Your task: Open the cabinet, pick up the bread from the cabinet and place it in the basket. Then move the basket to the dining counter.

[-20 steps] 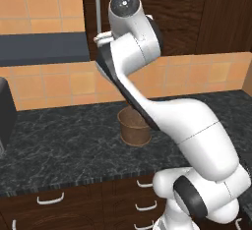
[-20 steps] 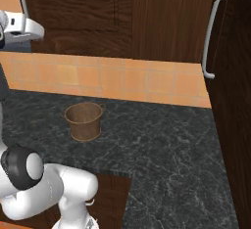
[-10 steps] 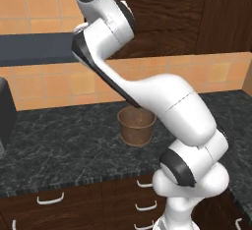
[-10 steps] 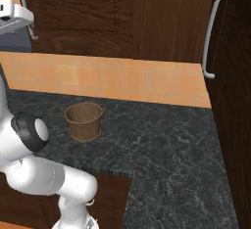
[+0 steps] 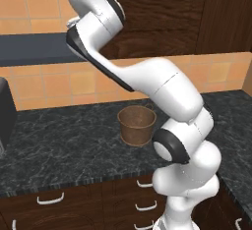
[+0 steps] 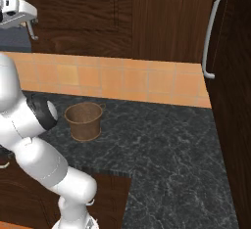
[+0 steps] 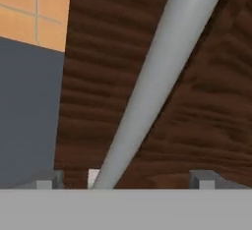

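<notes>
The gripper [image 7: 125, 182] is raised to the cabinet [image 7: 197, 101] door with its jaws spread wide and nothing between them gripped. In the hand view the two grey fingertips [image 7: 47, 181] sit at about 7 and 5 o'clock, and the silver bar handle [image 7: 157, 76] runs between them as a slanted grey rod, from near 6 o'clock up to about 1 o'clock. The handle passes closer to the 7 o'clock tip than to the other; whether either tip touches it cannot be told. Dark wood grain lies behind the bar, with a grey panel and orange tile [image 7: 34, 13] toward 9 to 11 o'clock.

In the right base view the hand [image 6: 14, 12] is at about 10 o'clock, just beside the handle [image 6: 27, 10] on the closed dark door [image 6: 83, 12]. A second long handle [image 6: 212, 37] hangs on the tall unit at 2 o'clock.

The basket [image 6: 84, 121] stands upright on the black worktop [image 6: 162, 149], well below the hand, at about 8 o'clock in that view. In the left base view the basket [image 5: 137, 125] sits near the centre, just beside the arm's elbow, with drawers [image 5: 74, 204] under the worktop at 7 o'clock.
</notes>
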